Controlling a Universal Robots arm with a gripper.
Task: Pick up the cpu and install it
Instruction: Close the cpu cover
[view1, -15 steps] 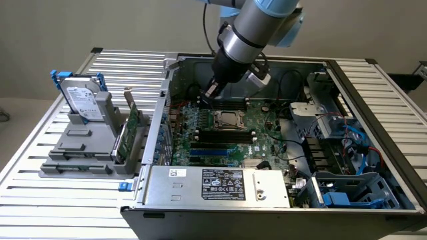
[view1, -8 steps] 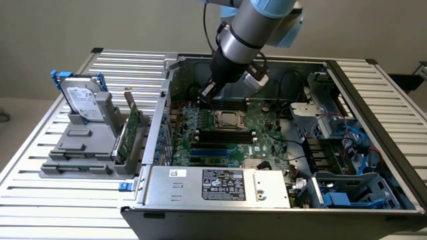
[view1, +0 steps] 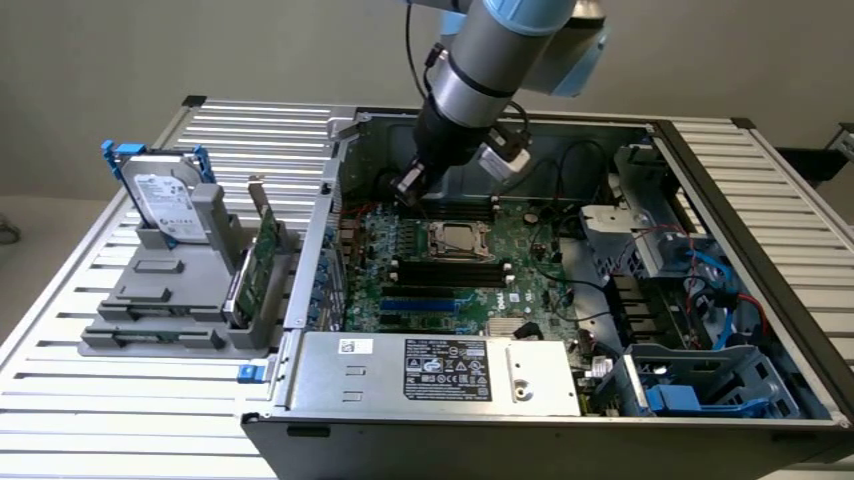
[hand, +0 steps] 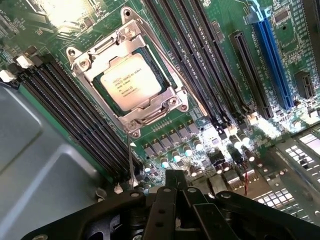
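Exterior view: slatted metal table (view1: 80, 400), beige wall (view1: 200, 50); tool (view1: 406, 193) closed; cpu (hand: 130, 83) in socket (hand: 86, 56).

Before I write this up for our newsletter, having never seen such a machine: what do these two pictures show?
The machine is a single robot arm with a gripper at its end. One picture comes from a camera standing off the arm. It shows an open computer case lying on a slatted metal table, with the arm reaching into it. The other comes from a camera on the arm's wrist, looking past the gripper at the green circuit board. At the exterior view's left, a grey stand on the table holds a hard drive with a blue bracket. The cpu sits inside the metal frame of its socket. The gripper is shut, holds nothing, and hangs close over the board near the socket.
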